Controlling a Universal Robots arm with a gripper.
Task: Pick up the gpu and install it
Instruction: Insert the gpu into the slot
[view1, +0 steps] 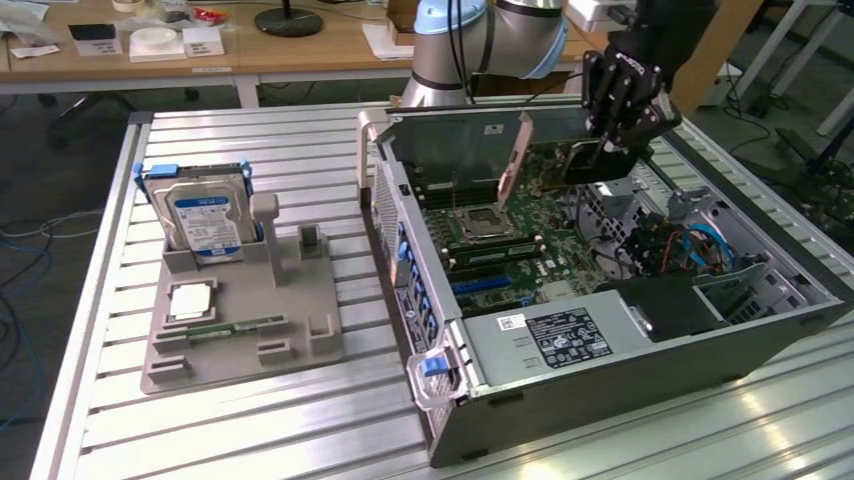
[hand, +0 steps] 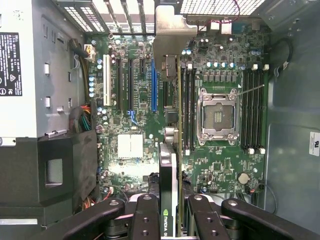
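Observation:
My gripper (view1: 610, 140) hangs over the open computer case (view1: 441, 400), shut on the gpu (view1: 577, 160). The card is upright, with its black cooler just below the fingers and its metal end bracket (view1: 514, 158) slanting toward the case's rear wall. In the wrist view the gpu (hand: 169, 165) appears edge-on between my fingers (hand: 145, 217), its silver bracket (hand: 170, 35) against the rear slot grille. It hovers above the motherboard (hand: 130, 145), close beside the blue expansion slot (hand: 154, 85); I cannot tell whether it touches a slot.
The power supply (view1: 561, 335) fills the case's near end, with cables (view1: 687, 250) at the exterior view's right. A CPU socket (hand: 218, 115) sits between memory slots. A grey holder (view1: 247, 350) on the slatted table carries a hard drive (view1: 200, 222) and a memory stick (view1: 238, 327).

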